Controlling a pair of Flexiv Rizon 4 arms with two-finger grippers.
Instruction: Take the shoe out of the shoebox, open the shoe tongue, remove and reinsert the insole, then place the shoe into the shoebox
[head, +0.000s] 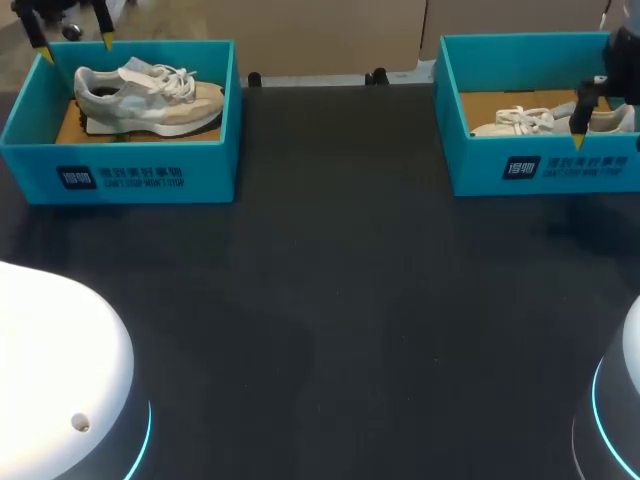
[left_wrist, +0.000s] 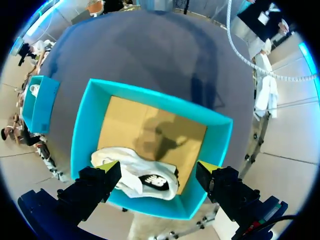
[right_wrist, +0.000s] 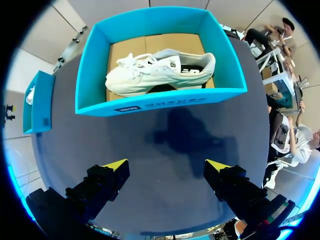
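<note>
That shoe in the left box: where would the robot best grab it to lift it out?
Likely the heel collar, from straight above. The shoe stands on its sole inside the left shoebox, whose walls block a sideways approach. Its heel end lies below the left gripper, whose open fingers look wide enough to straddle it.

Black print on left shoebox (head: 205, 165) and right shoebox (head: 600, 172).

A shoe (head: 150, 95) lies in the left shoebox (head: 120, 175), a second shoe (head: 525, 122) in the right shoebox (head: 545, 172).
</note>
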